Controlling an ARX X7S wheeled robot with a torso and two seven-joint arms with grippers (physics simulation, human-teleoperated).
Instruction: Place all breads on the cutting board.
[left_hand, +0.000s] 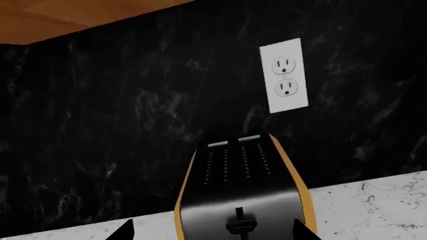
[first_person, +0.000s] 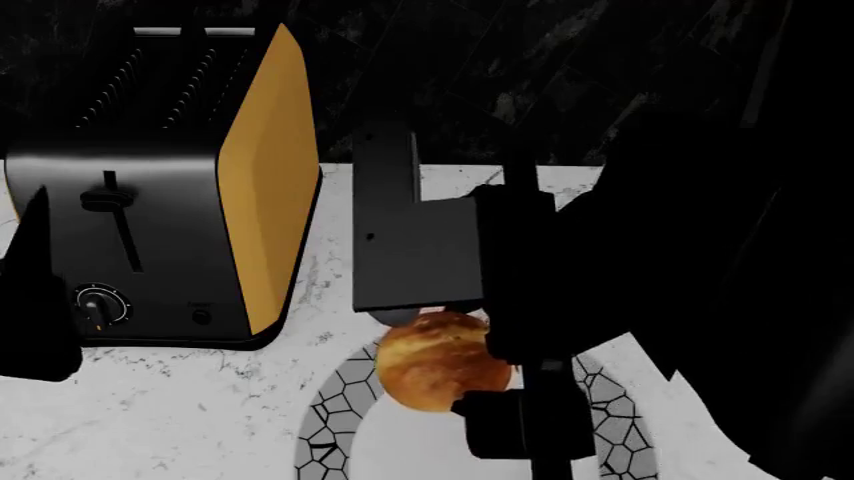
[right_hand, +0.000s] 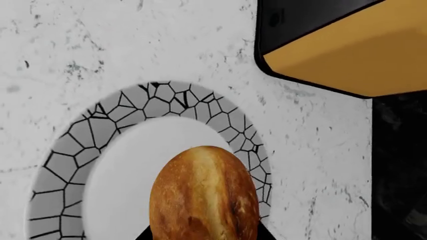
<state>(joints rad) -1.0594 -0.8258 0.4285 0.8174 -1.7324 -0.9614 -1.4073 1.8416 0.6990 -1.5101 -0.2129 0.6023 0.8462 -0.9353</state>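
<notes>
The golden roll (right_hand: 205, 195) is seen on the plate (right_hand: 73, 150) directly beneath the right gripper (first_person: 461, 370), apparently clasped between its fingers; left gripper's state cannot be told.

The right arm (first_person: 534, 300) is showing as matte black blocky links, with a flat dark grey plate (first_person: 400, 230) at centre frame.

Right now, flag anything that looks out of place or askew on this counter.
Nothing stands out. The golden bread roll is whole above the crackle-rimmed plate, at the right pincer. The toaster stands upright against the dark wall, nothing spilled on the marble counter.
</notes>
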